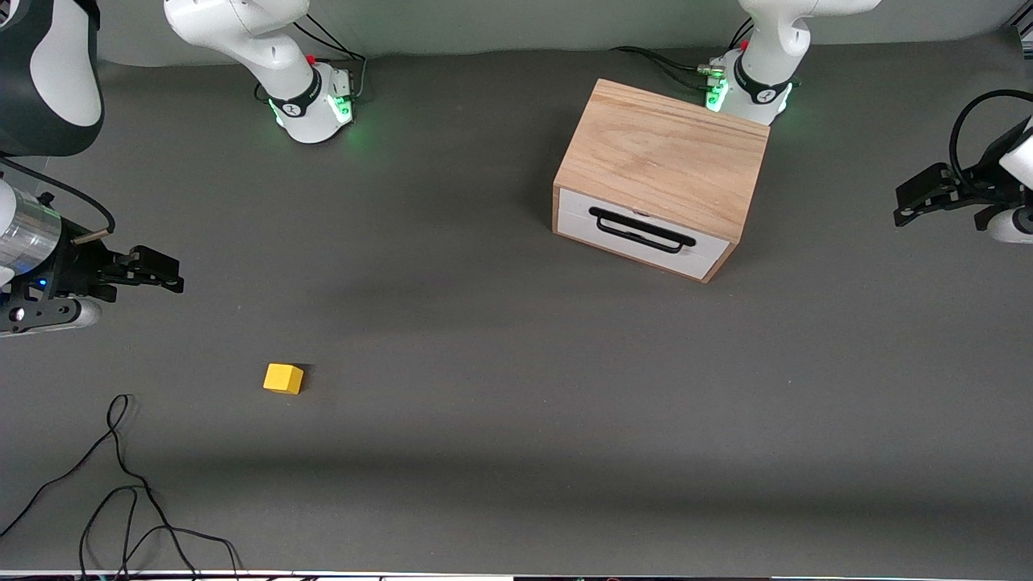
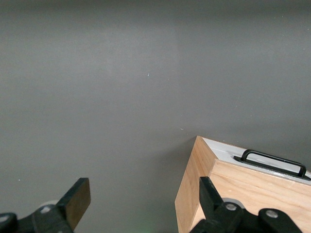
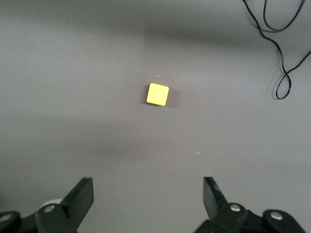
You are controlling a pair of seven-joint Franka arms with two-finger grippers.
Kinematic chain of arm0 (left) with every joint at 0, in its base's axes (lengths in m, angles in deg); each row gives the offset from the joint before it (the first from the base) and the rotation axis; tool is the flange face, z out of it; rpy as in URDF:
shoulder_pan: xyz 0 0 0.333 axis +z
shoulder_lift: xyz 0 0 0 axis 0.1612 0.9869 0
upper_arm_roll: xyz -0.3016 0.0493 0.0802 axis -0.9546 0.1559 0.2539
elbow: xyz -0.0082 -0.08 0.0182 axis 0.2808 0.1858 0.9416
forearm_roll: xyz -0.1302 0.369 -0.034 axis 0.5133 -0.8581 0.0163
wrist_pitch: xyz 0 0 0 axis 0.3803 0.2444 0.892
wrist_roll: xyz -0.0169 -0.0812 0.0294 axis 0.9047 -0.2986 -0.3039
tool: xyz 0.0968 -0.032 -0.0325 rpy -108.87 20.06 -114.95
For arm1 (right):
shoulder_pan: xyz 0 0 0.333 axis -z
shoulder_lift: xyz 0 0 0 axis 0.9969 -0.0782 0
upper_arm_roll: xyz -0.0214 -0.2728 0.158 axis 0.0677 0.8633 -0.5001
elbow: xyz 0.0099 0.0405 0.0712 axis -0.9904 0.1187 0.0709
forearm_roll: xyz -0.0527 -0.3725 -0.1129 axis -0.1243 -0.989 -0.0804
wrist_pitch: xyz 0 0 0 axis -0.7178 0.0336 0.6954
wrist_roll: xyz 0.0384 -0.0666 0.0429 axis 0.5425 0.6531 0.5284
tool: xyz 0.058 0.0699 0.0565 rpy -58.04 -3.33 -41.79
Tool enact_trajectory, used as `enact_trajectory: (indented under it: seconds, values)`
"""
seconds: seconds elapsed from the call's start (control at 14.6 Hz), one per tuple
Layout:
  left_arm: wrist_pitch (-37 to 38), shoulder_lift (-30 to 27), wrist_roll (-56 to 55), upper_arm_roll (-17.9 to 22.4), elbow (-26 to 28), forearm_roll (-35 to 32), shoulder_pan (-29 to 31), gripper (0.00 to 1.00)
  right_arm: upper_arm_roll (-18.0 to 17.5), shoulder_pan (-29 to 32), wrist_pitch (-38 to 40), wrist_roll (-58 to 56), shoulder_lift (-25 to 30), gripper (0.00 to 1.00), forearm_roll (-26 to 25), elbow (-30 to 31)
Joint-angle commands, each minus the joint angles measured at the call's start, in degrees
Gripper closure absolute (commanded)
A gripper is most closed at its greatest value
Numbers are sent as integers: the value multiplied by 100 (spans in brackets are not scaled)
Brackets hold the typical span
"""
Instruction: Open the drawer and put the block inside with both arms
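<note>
The scene is filled by a dark grey table with a matte, felt-like surface. A pale grey wall is seen along its edge by the bases. A loose black cable is coiled on the table near the front camera, toward the right arm's end.

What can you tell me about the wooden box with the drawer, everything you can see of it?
The box is light oak with visible grain, sitting flat on the grey table in front of the left arm's base, turned at a slight angle. Its drawer has a white front panel with a black wire handle, faces the front camera and is fully shut. Nothing touches the box; the left gripper hangs open beside it, toward the table's end.
</note>
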Motion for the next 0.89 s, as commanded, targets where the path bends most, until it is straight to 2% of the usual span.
enact_trajectory:
  seconds: [0.0, 0.48, 0.82]
  values:
    - [21, -15, 106, 72, 21, -100, -128, 0, 6, -8, 38, 114, -52, 0, 19, -100]
    - [109, -15, -307, -253, 21, -82, -137, 0, -3, -16, 38, 114, -52, 0, 11, -117]
    - [135, 3, -359, -280, 21, -73, -146, 0, -20, -16, 38, 106, -52, 0, 11, -152]
